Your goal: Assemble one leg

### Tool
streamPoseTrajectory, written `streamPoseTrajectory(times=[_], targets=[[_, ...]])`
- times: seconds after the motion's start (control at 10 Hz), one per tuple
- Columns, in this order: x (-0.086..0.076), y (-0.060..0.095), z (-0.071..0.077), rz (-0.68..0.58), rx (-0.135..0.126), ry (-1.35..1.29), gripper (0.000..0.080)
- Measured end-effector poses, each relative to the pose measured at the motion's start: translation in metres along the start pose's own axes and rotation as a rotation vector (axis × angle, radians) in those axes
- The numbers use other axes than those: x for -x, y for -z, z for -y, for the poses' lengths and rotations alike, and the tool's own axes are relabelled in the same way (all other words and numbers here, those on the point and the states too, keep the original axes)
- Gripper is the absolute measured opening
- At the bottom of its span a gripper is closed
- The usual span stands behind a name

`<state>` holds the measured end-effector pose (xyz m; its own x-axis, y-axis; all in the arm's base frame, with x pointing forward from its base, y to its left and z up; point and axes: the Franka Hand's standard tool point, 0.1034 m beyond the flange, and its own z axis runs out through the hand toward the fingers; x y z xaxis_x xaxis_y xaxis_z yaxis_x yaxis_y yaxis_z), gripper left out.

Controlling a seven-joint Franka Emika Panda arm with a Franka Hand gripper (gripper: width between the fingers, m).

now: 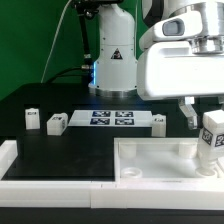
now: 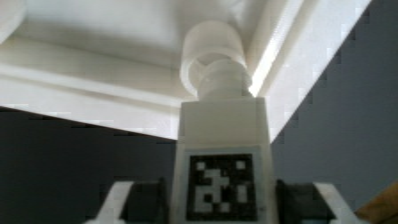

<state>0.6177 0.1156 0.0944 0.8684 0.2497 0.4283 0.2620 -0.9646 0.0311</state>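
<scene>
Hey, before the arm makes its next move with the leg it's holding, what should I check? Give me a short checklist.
1. Small white plastic block-shaped leg clamped in the end effector: ok.
2. Leg above the large white square panel: ok.
3. Leg's rounded tip lined up with a corner hole: looks ok.
4. Tip touching the panel: cannot tell.
5. Spare white legs on the black table, apart from the held one: ok.

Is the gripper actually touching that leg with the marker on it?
Touching. The wrist view shows the leg wedged between the gripper fingers, which sit flush against both of its sides with no gap.
</scene>
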Motion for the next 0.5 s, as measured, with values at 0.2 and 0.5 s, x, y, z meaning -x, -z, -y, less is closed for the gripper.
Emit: streamPoseTrajectory(times=[0.2,0.5], targets=[[-0.0002,-0.0047,-0.0002,-0.025,0.002,-0.002,0.0297],[0.0025,-0.0076,0.0006,-0.025,0.002,-0.002,0.0297]])
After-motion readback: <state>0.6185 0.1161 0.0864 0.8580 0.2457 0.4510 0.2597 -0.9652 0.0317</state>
